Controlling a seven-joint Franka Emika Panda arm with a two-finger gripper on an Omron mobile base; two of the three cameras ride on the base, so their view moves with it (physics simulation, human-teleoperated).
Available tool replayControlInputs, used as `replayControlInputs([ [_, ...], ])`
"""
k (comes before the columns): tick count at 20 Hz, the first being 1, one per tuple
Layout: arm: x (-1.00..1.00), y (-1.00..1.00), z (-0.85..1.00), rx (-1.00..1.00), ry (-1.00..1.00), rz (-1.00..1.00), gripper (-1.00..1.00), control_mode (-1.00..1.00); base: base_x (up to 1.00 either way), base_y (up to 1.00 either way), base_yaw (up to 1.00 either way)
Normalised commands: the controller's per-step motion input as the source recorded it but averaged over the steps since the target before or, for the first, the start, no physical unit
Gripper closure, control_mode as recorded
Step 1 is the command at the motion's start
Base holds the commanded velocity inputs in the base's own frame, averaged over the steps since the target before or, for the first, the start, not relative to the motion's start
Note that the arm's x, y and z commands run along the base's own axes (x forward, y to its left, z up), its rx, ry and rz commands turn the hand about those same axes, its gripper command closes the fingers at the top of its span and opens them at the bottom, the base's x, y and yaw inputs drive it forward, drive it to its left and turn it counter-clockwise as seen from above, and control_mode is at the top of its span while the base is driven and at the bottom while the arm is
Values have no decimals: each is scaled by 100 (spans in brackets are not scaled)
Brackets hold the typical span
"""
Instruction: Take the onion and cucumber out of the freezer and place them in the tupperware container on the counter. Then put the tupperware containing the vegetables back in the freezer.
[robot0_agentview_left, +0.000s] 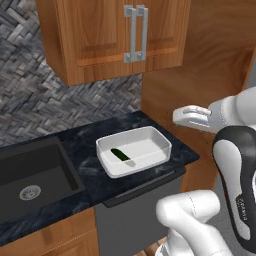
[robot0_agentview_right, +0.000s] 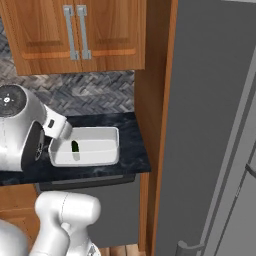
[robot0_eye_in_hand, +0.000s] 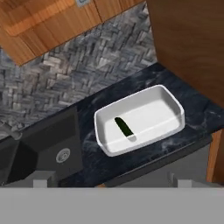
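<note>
Grey freezer is standing tall off to the side of the fingers, with wooden panelling beside it. Black-marbled counter is stretching out ahead of and below the fingers, carrying the dark sink and the white tupperware container. Inside that container the cucumber is lying near one end. Gripper is hovering above and well apart, fingers spread wide and holding nothing.
</note>
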Motion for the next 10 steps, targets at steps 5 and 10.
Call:
replayControlInputs([
  [5, -33, -26, -5, -14, 28, 0, -100, -100, 0, 0, 0],
  [10, -33, -11, -19, -8, 13, 0, -100, -100, 0, 0, 0],
])
